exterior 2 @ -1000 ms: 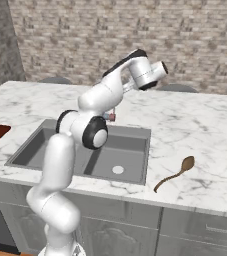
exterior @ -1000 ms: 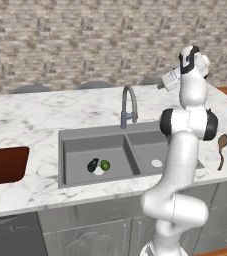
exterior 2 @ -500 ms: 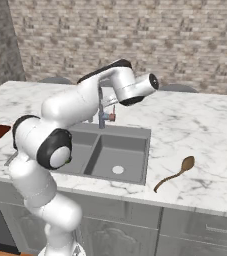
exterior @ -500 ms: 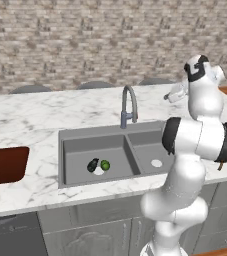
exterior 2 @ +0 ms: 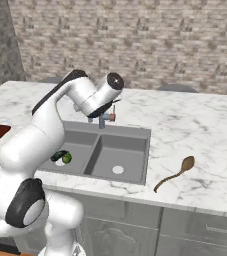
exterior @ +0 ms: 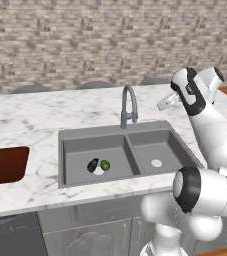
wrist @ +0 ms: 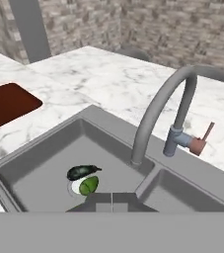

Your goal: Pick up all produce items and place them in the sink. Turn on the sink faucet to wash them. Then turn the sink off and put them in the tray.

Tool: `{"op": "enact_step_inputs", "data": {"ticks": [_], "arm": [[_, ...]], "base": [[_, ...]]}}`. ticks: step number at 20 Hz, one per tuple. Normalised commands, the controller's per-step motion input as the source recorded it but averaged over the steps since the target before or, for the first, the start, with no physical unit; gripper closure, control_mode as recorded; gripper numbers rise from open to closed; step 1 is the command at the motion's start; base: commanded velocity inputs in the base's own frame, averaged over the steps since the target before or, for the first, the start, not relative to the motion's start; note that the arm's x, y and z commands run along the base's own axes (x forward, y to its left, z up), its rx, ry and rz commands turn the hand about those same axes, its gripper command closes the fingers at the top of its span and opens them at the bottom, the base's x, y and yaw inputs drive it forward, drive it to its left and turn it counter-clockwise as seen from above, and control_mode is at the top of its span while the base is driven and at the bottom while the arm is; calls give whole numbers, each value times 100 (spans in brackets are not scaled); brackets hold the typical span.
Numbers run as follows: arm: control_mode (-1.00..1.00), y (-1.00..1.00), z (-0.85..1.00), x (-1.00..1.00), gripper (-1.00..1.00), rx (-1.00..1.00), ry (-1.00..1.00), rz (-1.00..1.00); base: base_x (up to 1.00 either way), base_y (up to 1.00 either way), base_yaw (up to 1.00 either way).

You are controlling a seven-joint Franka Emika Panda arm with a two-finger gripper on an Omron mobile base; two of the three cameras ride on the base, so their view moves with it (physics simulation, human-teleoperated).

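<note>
Both produce items lie in the left basin of the grey sink (exterior: 150, 131): a dark oblong (exterior: 92, 165) beside a bright green ball (exterior: 105, 164). The hand view shows the same oblong (wrist: 83, 171) and ball (wrist: 89, 186) by the drain. The gooseneck sink faucet (exterior: 129, 102) rises behind the divider, with its reddish lever (wrist: 205, 136) on the side. My gripper (exterior: 164, 104) hangs shut and empty above the right basin, to the right of the faucet; its fingertips (wrist: 112, 201) meet. The reddish-brown tray (exterior: 2, 165) sits on the counter at the far left.
A brown wooden spoon (exterior 2: 175, 172) lies on the marble counter to the right of the sink (exterior 2: 135, 132). A brick wall runs behind the counter. My arm's elbow bulks low at the counter's front edge.
The arm has swung and the hand has come down and leftward toward the faucet. The gripper stays shut. The produce in the left basin has not moved.
</note>
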Motion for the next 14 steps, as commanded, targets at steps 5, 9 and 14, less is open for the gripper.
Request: {"op": "enact_step_inputs", "data": {"ticks": [5, 9, 14], "arm": [[-100, 71, 4, -68, 100, -5, 17, -22], [-100, 63, -5, -57, 100, -1, 18, -20], [-100, 23, -26, -46, 100, 0, 10, 0]], "base": [[0, 0, 0], [0, 0, 0], [0, 0, 0]]}}
